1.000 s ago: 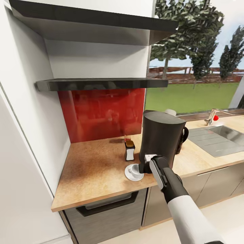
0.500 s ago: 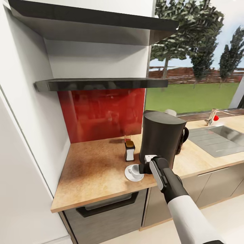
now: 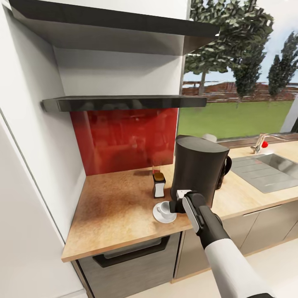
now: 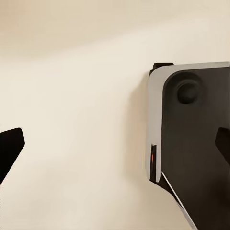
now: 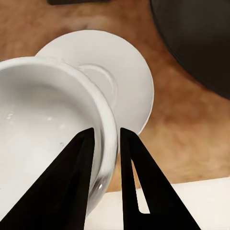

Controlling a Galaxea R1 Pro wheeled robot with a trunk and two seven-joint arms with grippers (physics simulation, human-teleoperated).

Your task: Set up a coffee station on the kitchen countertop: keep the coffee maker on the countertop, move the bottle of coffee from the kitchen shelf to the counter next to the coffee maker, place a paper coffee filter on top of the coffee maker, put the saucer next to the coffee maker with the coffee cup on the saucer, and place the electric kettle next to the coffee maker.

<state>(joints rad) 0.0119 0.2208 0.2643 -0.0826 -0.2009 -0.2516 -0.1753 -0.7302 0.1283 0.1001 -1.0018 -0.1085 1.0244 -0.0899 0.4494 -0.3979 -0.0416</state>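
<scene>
At lower centre of the head view, the right gripper (image 3: 179,201) has its fingers (image 5: 76,177) clamped across the cup (image 3: 164,208) rim, cup apparently just above the saucer (image 3: 159,215) on the desk (image 3: 116,207).

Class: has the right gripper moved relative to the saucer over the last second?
No. The right gripper stays beside the saucer, pinching the cup rim; only the camera view shifted slightly.

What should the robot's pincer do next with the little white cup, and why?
Probably open. The right pincer pinches the rim of the small white coffee cup, which already appears to sit over the round flat white saucer beside the tall dark grey cylinder.
</scene>
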